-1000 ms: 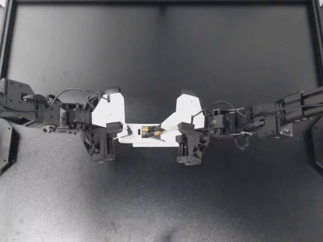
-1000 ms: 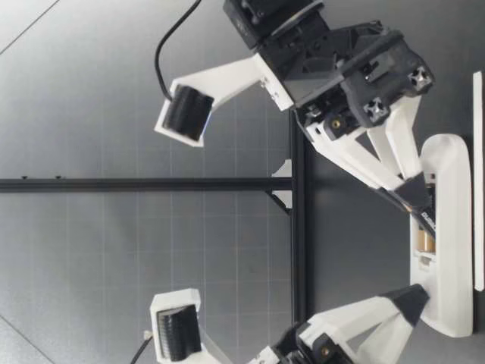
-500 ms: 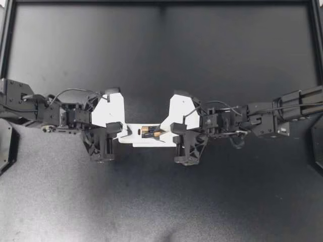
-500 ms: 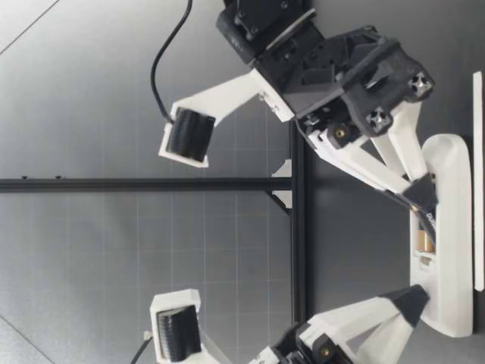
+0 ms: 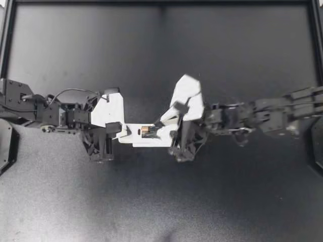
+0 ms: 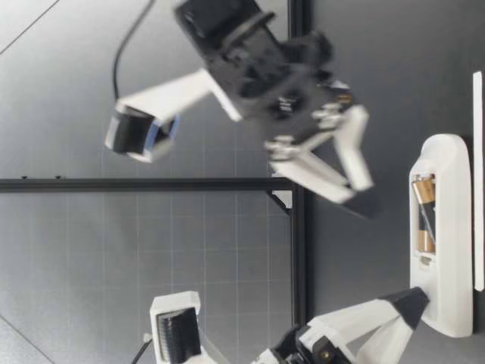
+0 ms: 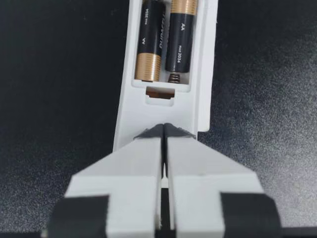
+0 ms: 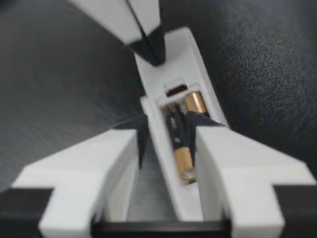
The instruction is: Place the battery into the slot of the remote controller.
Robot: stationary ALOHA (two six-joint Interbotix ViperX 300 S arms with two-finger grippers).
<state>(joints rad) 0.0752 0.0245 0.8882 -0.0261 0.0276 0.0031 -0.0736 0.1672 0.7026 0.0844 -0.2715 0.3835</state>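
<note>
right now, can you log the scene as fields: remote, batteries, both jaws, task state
remote: flat on the table, slot facing up and uncovered
batteries: two, side by side in the slot
left jaws: shut, tips resting on one end of the remote
right jaws: open, empty, above the remote, not touching it
task state: not done yet, since one battery still lies tilted in the slot

We look down on the bench (image 5: 161, 60), across it at surface height, and closely from both wrists, facing each other; all share the remote controller (image 5: 132, 140).
</note>
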